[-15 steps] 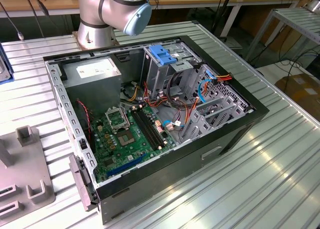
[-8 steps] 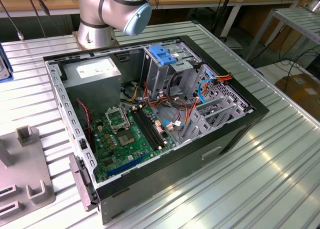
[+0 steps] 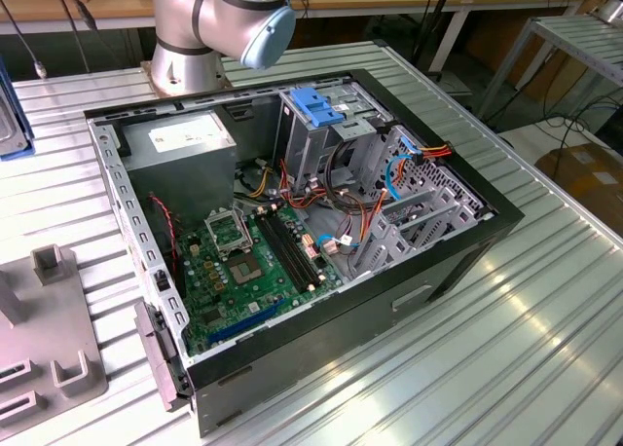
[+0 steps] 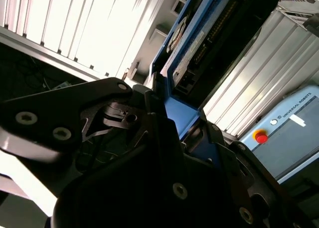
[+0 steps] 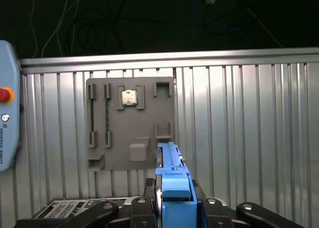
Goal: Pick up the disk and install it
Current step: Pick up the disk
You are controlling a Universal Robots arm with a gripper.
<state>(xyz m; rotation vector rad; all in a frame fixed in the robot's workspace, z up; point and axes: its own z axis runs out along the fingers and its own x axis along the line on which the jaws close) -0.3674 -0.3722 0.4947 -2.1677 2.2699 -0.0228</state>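
In both wrist views my gripper [image 5: 172,208] [image 4: 174,119] is shut on the disk [image 4: 199,44], which sticks out edge-on from between the black fingers. The disk's blue carrier frame [image 5: 172,180] rims a black body with a row of connector pins and a pale label. In the first wrist view it hangs high above the ribbed metal table [image 5: 239,128], over the near edge of a grey fixture plate. The exterior view has the arm's base and elbow [image 3: 214,18] behind the open computer case [image 3: 292,222].
Inside the case lie a green motherboard [image 3: 243,261], a grey box with a white sticker [image 3: 180,139], and a metal drive cage topped by a blue clip [image 3: 316,105]. The grey fixture plate [image 5: 130,123] carries a chip [image 5: 129,97]. A pendant with a red button [image 5: 7,123] lies beside it.
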